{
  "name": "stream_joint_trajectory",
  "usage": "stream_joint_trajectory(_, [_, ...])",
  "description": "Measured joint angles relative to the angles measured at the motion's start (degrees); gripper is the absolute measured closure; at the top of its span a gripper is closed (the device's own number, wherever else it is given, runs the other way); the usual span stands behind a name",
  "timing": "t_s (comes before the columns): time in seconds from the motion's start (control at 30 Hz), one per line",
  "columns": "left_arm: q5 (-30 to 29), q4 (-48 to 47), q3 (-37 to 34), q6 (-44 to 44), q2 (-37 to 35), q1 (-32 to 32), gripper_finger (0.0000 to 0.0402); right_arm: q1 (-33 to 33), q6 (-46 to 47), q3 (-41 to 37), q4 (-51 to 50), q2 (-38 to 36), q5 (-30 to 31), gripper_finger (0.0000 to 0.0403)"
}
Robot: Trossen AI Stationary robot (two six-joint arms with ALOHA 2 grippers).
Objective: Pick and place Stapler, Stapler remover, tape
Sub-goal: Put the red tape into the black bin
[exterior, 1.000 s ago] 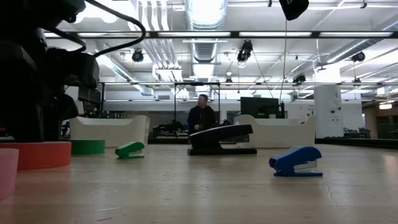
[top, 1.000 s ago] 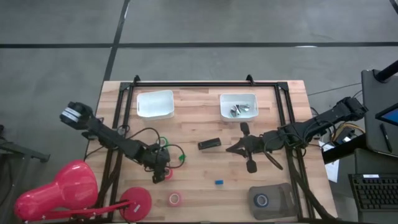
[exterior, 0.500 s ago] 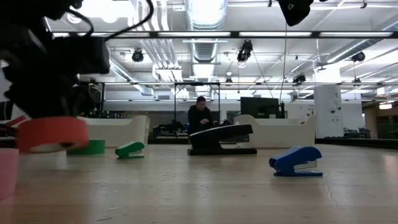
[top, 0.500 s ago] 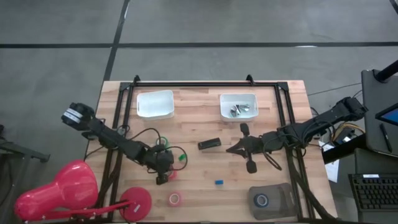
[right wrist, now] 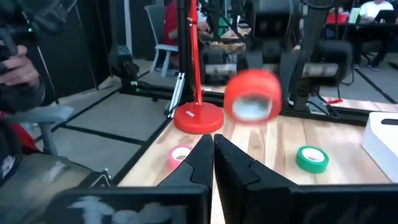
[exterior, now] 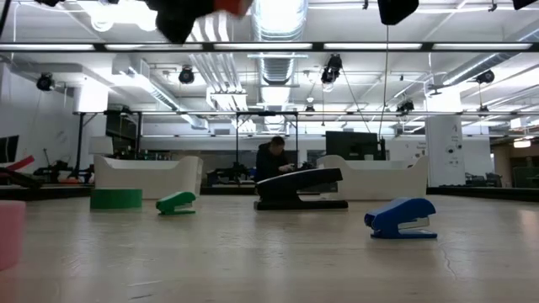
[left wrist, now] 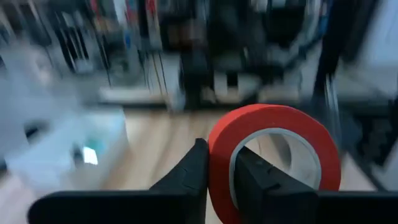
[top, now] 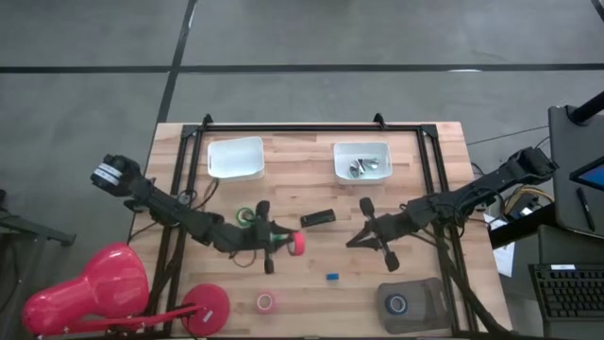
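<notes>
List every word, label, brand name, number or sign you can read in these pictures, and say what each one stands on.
None can be read.
The red tape roll held in the left gripper shows no print.
The black stapler and blue stapler remover show no legible marking.
The room's distant signs and screens are too small or blurred to read.

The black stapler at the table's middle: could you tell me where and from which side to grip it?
Grip the stapler at mid-length, across its narrow width, probably coming straight down from above. It sits upright on its base, long and slim, with nothing touching its sides.
</notes>
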Motion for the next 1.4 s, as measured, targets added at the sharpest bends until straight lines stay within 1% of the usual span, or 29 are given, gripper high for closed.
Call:
stream_joint_trajectory(0.07, [-0.04, 4.67, 0.09, 3.11, 0.14, 0.6, 0.0358, 0.01, 0.95, -0.04, 0.37, 0.0, 0.71, 0.0388])
stream_joint_trajectory(0.2, [-0.02, 6.56, 0.48, 4.65, 0.95, 2.05, 0.0349, 0.18, 1.15, -0.04, 2.25, 0.0, 0.89, 0.0359])
stream_joint_trajectory(0.3, [-0.08, 7.08, 1.59, 3.92, 2.17, 3.09, 0.0337, 0.16, 1.37, -0.34, 5.23, 1.23, 0.93, 0.0326])
stream_joint_trajectory(0.37, [-0.05, 7.14, 2.75, 4.01, 3.21, 3.54, 0.0335, 0.16, 0.95, -0.52, 7.96, 3.37, 0.91, 0.0301])
stream_joint_trajectory(0.57, [-0.04, 7.57, 7.28, 8.03, 6.52, 4.11, 0.0345, -0.23, 0.65, 0.16, 20.06, 11.03, 1.29, 0.0226])
stream_joint_trajectory(0.73, [0.04, 8.0, 9.23, 9.7, 6.88, 3.98, 0.0345, -0.41, 0.51, 1.39, 19.9, 11.13, 2.58, 0.0186])
stream_joint_trajectory(0.83, [0.46, 8.95, 9.45, 9.44, 7.02, 3.98, 0.0341, -0.58, 0.98, 1.38, 20.12, 11.13, 3.16, 0.0174])
stream_joint_trajectory(0.9, [1.09, 11.22, 9.56, 9.29, 7.66, 4.0, 0.0339, -0.63, 1.58, 1.38, 20.14, 11.27, 3.9, 0.017])
stream_joint_trajectory(0.97, [1.14, 13.23, 9.79, 9.27, 8.6, 4.0, 0.0339, -0.71, 1.51, 1.41, 21.67, 12.57, 4.1, 0.0166])
stream_joint_trajectory(1.07, [1.3, 13.51, 10.97, 9.31, 10.52, 4.26, 0.0342, -0.68, 1.27, 1.54, 23.48, 14.33, 4.12, 0.0163])
stream_joint_trajectory(1.2, [1.27, 13.52, 13.09, 10.17, 12.83, 4.35, 0.0343, -0.98, 1.1, 2.34, 23.79, 15.98, 5.37, 0.0166])
stream_joint_trajectory(1.4, [0.81, 13.17, 15.08, 11.47, 14.94, 4.36, 0.0336, -0.91, -0.01, 3.54, 23.78, 17.61, 4.67, 0.0177])
